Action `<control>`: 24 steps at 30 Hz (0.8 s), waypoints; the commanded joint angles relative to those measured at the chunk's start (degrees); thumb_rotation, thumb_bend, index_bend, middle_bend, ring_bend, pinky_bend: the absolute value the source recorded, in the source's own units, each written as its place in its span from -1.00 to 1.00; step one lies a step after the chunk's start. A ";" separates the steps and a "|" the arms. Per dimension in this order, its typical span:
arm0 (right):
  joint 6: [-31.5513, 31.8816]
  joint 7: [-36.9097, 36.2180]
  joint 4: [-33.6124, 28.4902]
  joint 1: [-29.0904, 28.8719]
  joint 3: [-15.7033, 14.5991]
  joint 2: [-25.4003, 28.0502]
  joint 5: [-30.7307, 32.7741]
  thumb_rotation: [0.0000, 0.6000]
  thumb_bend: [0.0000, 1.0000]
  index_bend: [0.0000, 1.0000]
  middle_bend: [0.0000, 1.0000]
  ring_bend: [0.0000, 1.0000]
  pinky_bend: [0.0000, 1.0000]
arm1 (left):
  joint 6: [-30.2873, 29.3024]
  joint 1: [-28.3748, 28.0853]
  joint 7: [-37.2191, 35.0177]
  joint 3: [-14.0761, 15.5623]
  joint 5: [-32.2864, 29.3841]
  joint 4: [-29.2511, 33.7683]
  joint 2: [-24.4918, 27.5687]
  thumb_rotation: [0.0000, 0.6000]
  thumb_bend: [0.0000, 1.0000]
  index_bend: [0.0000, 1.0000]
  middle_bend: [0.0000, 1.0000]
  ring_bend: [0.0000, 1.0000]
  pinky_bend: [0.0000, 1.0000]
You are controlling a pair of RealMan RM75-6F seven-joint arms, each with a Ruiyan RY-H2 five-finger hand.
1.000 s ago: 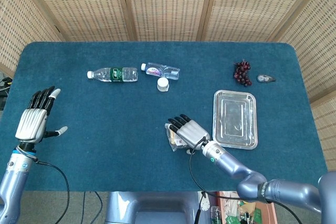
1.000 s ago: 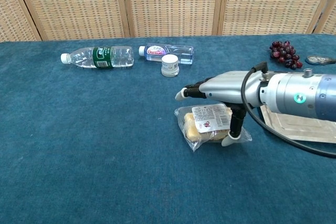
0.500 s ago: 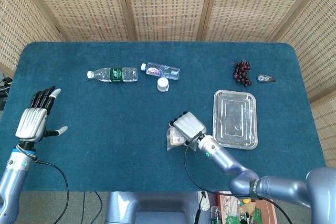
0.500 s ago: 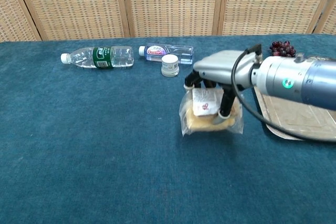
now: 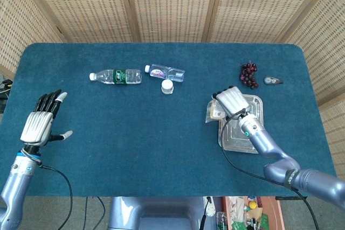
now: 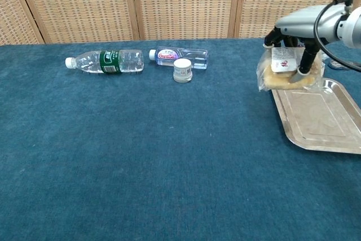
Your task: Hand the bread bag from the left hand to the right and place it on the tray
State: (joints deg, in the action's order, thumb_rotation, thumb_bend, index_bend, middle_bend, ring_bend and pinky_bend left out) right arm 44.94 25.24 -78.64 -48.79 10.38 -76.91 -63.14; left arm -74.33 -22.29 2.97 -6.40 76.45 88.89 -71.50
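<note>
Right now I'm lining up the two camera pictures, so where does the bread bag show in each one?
Head view: the bread bag is right of centre, held by the right hand at the tray's far-left corner.
Chest view: the bread bag is at upper right, held above the tray's far-left corner.
Shared landmark: the small white jar beside the bottles.

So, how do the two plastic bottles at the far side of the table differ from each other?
The bottle with the green label is longer and round, while the bottle with the purple label is shorter and looks flatter. The green one's white cap points left and it lies alone; the purple one has the small white jar close in front of it. Both are clear, have white caps and lie on their sides on the blue table.
</note>
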 commanded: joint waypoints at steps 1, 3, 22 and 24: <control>-2.20 -2.44 5.07 0.72 -2.20 -2.80 0.29 1.00 -0.71 -0.07 0.14 -0.03 -0.25 | 0.15 0.08 0.15 -0.04 0.11 0.21 -0.10 1.00 -1.00 -1.00 -1.00 -1.00 -1.00; -2.83 -3.43 7.42 0.99 -2.87 -4.19 0.24 1.00 -0.71 -0.07 0.13 -0.03 -0.25 | 0.26 0.11 0.23 -0.13 0.07 0.17 -0.11 1.00 -1.00 -1.00 -1.00 -1.00 -1.00; 0.46 0.60 1.10 2.85 -3.89 2.50 5.76 1.00 -1.00 -1.00 -1.00 -1.00 -0.97 | 0.77 0.61 -0.25 -0.79 0.34 0.18 0.13 1.00 -1.00 -1.00 -1.00 -1.00 -1.00; 3.59 -0.44 -2.82 4.37 -3.71 5.00 4.08 1.00 -1.00 -1.00 -1.00 -1.00 -0.97 | 0.77 0.70 -0.36 -0.72 0.49 0.25 0.18 1.00 -1.00 -1.00 -1.00 -1.00 -1.00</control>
State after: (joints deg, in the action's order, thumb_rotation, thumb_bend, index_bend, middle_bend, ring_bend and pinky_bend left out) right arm 44.32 25.62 -76.67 -46.41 6.11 -75.32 -57.43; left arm -73.56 -21.60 2.63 -7.14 76.93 89.12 -71.33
